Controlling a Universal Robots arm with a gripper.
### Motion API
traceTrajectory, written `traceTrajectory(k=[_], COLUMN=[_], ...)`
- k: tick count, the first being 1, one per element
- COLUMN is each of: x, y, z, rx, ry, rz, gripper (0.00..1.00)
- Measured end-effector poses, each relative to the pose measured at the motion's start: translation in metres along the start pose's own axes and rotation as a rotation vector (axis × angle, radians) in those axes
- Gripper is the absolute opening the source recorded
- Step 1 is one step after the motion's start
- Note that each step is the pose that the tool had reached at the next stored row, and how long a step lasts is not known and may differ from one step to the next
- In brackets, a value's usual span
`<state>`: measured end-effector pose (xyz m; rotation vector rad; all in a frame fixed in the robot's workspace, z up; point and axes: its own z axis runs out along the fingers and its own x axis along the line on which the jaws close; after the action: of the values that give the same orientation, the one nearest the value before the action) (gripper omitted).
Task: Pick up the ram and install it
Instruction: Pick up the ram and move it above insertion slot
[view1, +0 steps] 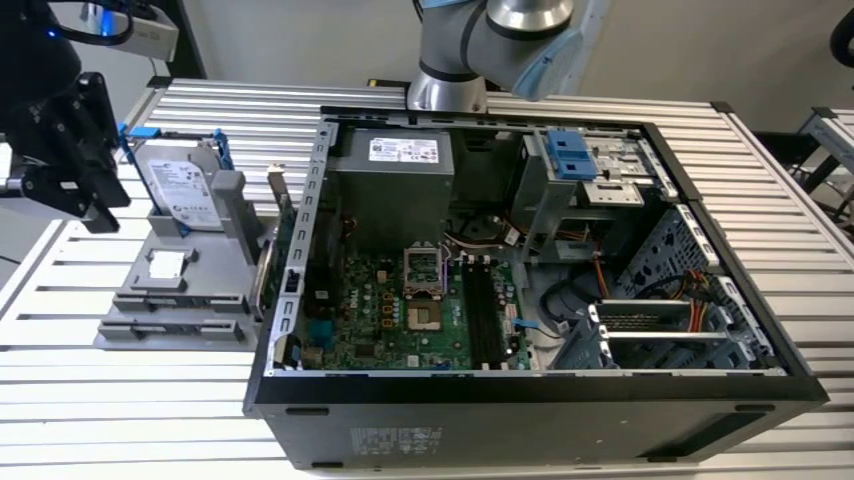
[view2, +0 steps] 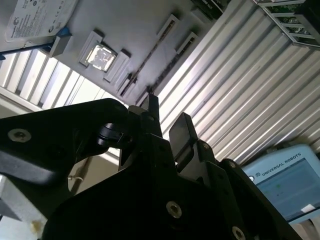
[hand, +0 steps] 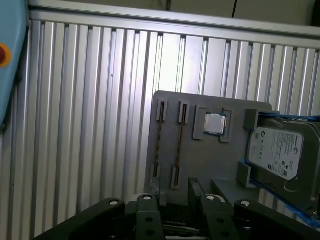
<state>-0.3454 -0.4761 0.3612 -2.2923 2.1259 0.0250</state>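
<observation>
Ribbed counter (view1: 134, 400); gripper (hand: 178, 190), jaws apart, hovers at ten o'clock of the case (view1: 534, 392); descending off-centre could knock the ram (hand: 178, 145) askew.

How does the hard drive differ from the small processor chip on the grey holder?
The hard drive is much larger than the processor chip. The drive is oblong, with a white label and a blue bracket; the chip is square and silvery. In the exterior view the drive leans steeply, while the chip lies flat. Both sit on the grey holder.
</observation>
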Motion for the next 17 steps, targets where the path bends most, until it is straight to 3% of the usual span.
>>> traceTrajectory(k=[17], x=[0.0003], y=[0.0000], z=[0.0109], rx=[0.0000], ry=[0.0000], rz=[0.000], gripper=[1.00])
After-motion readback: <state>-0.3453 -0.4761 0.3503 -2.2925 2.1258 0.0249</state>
